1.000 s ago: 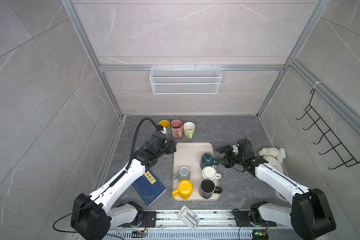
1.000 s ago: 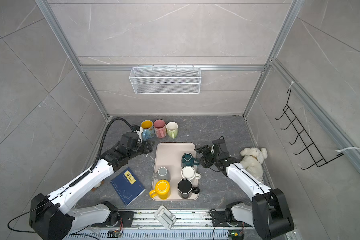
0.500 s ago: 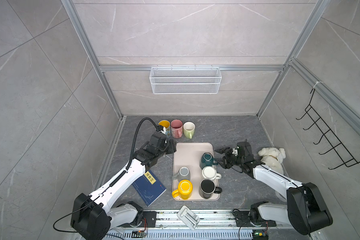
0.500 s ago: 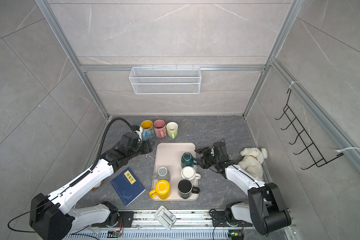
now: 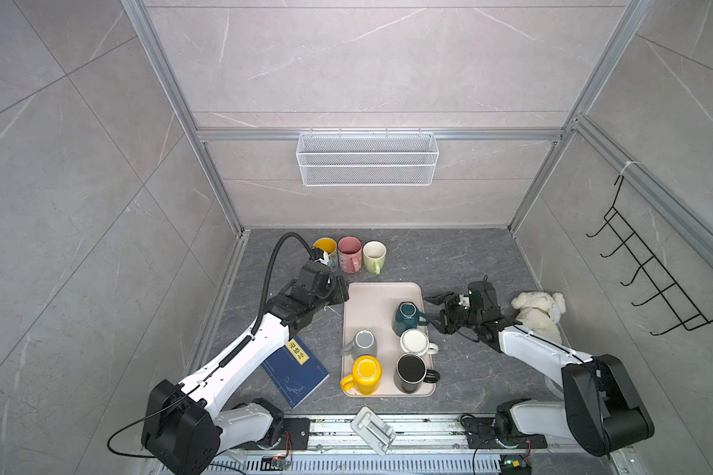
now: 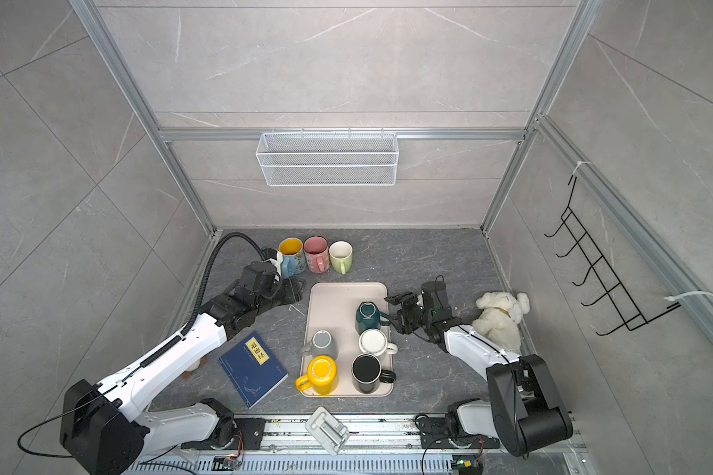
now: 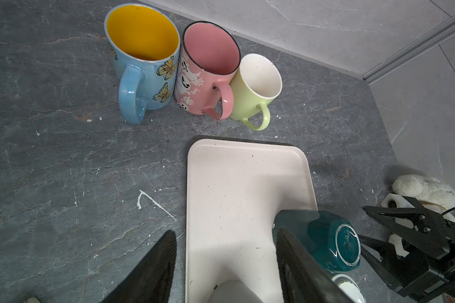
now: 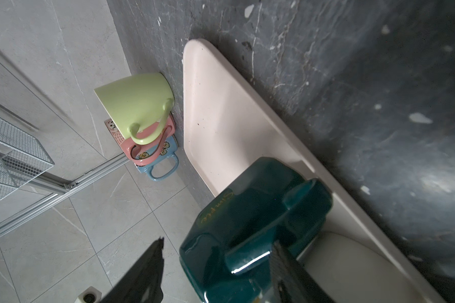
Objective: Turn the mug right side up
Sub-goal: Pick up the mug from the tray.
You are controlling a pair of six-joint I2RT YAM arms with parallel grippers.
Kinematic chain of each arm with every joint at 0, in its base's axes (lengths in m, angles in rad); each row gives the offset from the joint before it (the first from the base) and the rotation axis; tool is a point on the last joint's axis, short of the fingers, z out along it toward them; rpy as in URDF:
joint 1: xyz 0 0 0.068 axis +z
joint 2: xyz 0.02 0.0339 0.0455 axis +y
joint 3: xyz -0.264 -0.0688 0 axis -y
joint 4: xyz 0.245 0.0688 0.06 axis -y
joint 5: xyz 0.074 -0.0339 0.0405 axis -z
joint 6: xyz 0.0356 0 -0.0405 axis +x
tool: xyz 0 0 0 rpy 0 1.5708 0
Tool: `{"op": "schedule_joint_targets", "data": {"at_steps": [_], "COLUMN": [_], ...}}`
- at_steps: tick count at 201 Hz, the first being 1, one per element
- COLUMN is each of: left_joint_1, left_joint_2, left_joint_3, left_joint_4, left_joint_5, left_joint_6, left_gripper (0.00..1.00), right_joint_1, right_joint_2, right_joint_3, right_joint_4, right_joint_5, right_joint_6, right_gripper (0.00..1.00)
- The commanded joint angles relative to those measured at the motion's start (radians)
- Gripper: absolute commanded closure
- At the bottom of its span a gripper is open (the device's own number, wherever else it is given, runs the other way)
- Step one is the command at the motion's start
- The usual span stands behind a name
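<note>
Teal mug [image 5: 406, 316]: inverted, base up, on the far right area of the beige tray [image 5: 371, 296]. Right gripper [image 5: 434, 313]: jaws open, straddling the mug's handle side; contact cannot be determined. Left gripper [image 5: 340, 293]: jaws open, empty, at the tray's far left corner

Both arms reach forward low, left gripper [image 7: 225, 234] fingers spread, right gripper [image 8: 218, 242] fingers apparently parted too.

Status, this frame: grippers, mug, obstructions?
Left gripper open, empty, at tray edge. Right gripper open at handle of upside-down teal mug, not gripping. White mug close beside.
</note>
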Motion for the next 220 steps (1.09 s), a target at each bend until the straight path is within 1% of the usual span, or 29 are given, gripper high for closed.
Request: {"op": "schedule_joint_targets", "data": {"at_steps": [1, 104, 220], "left_joint_1": [0.005, 0.005, 0.005], "left_joint_2": [-0.002, -0.005, 0.004], "left_joint_3": [0.013, 0.005, 0.007], "left_joint_4": [0.017, 0.019, 0.009], "left_joint_5": [-0.009, -0.011, -0.027], "left_joint_6": [-0.017, -0.021, -0.014], "left_gripper": [0.37, 0.37, 0.37], "right_joint_1": [-0.002, 0.001, 0.015], "right_joint_2": [-0.006, -0.014, 0.098], "right_joint_3": [-0.019, -0.031, 0.009], "right_joint_4": [-0.012, -0.017, 0.083], "right_joint_5": [-0.015, -0.025, -0.027], "right_joint_6": [0.002, -0.005, 0.016], "right_gripper": [0.34, 0.34, 0.36]}}
